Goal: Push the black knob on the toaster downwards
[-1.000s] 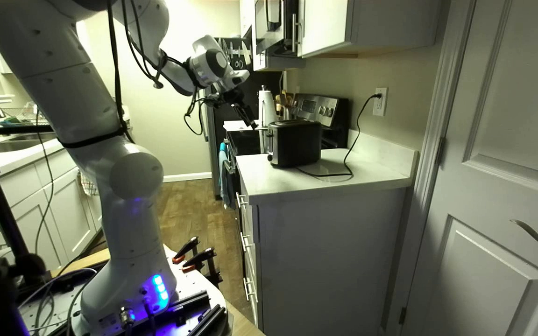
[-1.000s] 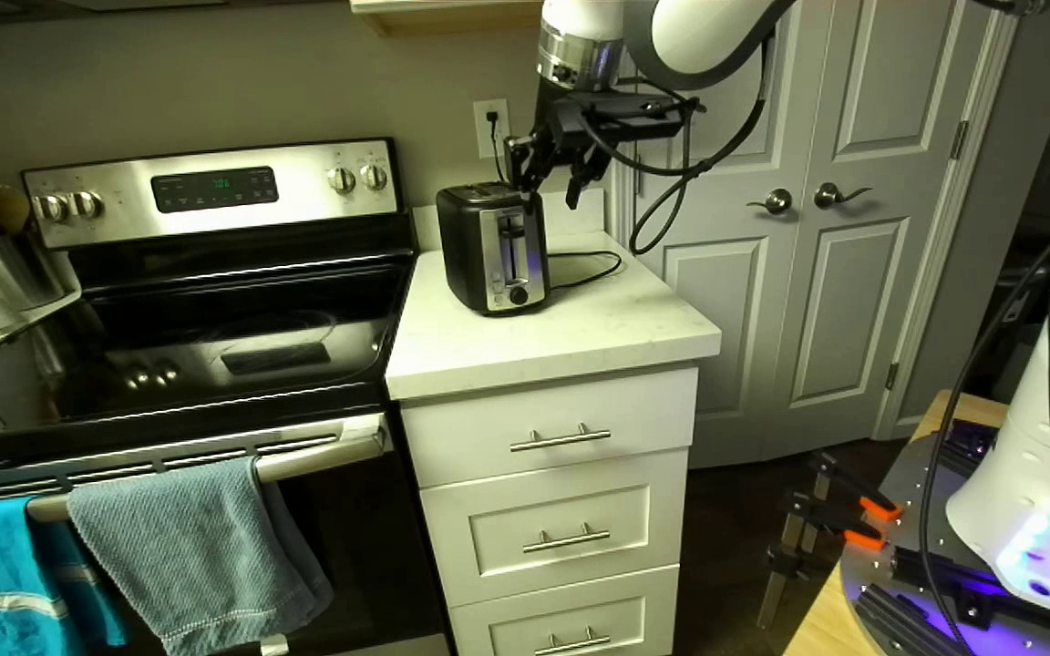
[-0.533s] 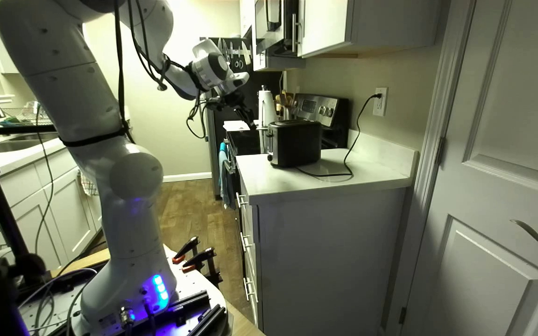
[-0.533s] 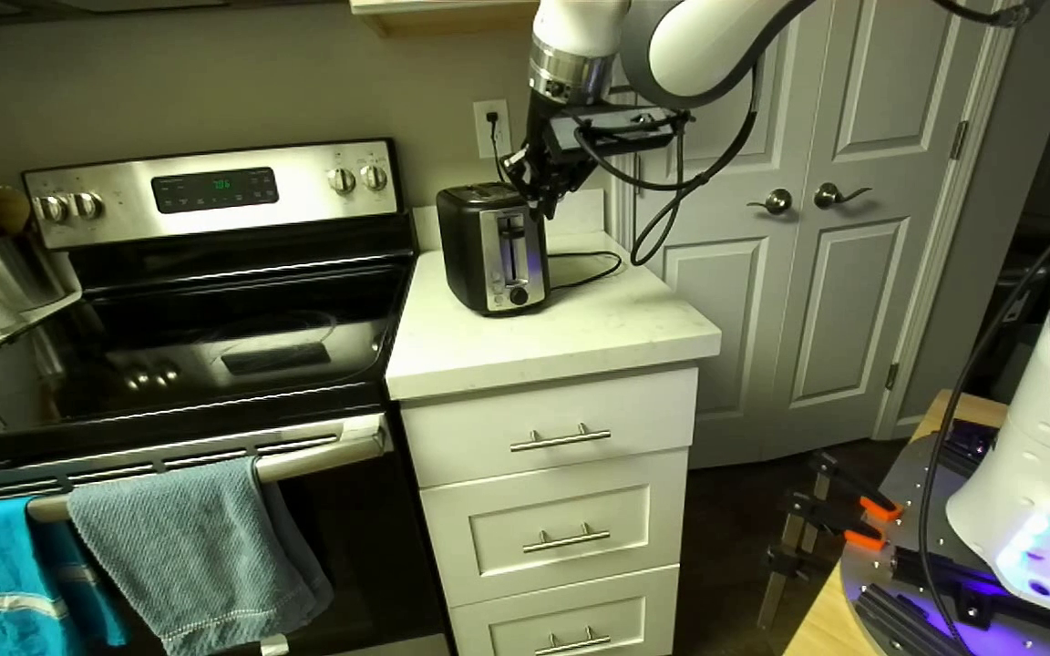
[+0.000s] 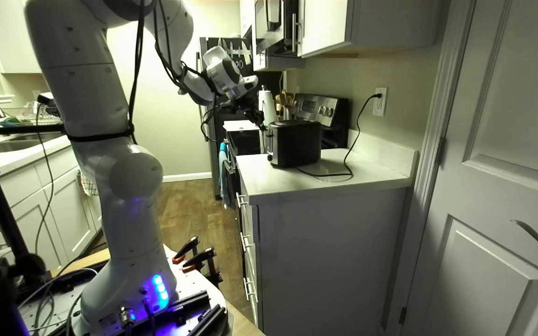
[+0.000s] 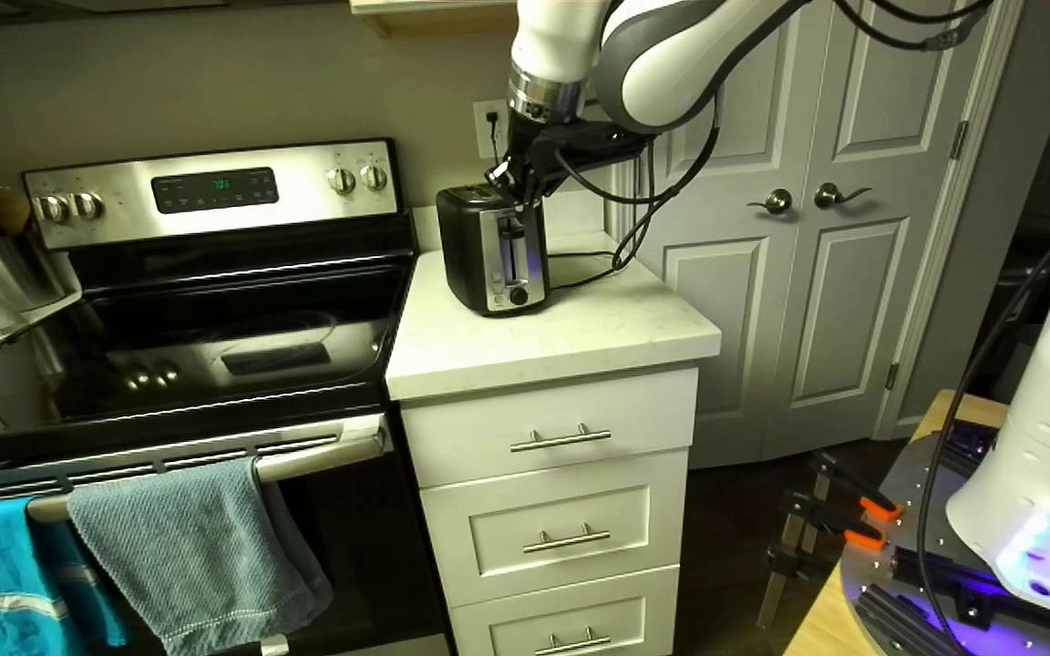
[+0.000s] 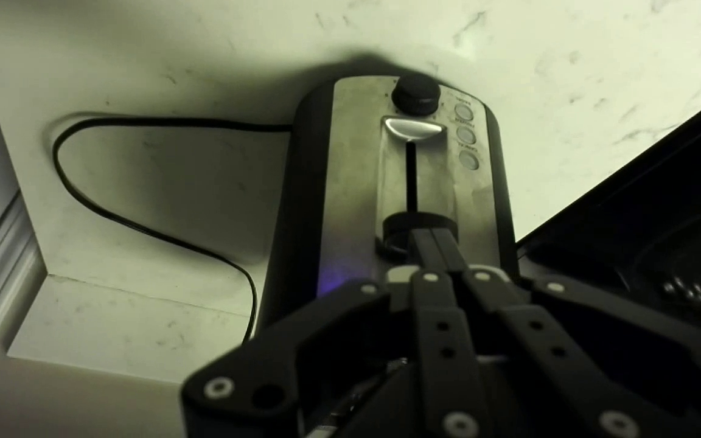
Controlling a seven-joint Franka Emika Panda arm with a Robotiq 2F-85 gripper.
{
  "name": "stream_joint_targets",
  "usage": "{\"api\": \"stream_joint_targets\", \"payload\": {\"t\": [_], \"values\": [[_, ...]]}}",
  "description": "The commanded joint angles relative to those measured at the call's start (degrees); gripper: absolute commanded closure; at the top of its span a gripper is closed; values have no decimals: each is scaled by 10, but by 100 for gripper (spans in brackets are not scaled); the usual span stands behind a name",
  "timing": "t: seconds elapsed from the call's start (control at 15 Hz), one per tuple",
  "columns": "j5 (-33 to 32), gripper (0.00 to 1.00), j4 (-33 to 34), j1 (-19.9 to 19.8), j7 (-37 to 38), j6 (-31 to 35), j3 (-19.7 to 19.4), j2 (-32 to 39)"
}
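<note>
The black toaster (image 5: 297, 143) stands upright on the counter, and its silver front panel (image 7: 353, 194) fills the middle of the wrist view. Its black knob (image 7: 418, 219) sits at the upper end of the dark vertical slot, at the end away from the round dial (image 7: 416, 94). My gripper (image 7: 434, 233) is shut, both fingers pressed together with nothing between them. The fingertips overlap the knob in the wrist view and hide part of it; whether they touch it I cannot tell. In an exterior view the gripper (image 6: 519, 206) is at the top of the toaster's front.
A black power cord (image 7: 143, 121) loops over the white counter (image 6: 598, 319) beside the toaster to a wall outlet (image 5: 380, 101). The black stove (image 6: 242, 310) adjoins the counter. An upper cabinet (image 5: 390, 23) hangs above, and closed doors (image 6: 789, 273) stand behind.
The gripper's fingers have gone from apart to shut. The arm has moved closer to the toaster, bringing the fingertips over to the front's knob. The toaster has stayed in place.
</note>
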Motion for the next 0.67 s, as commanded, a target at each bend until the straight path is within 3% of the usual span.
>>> {"api": "stream_joint_targets", "payload": {"t": [0.0,0.6], "values": [[-38,100,21,15,25,9,-21,26],[-50,100,41,45,31,19,-54,66]]}}
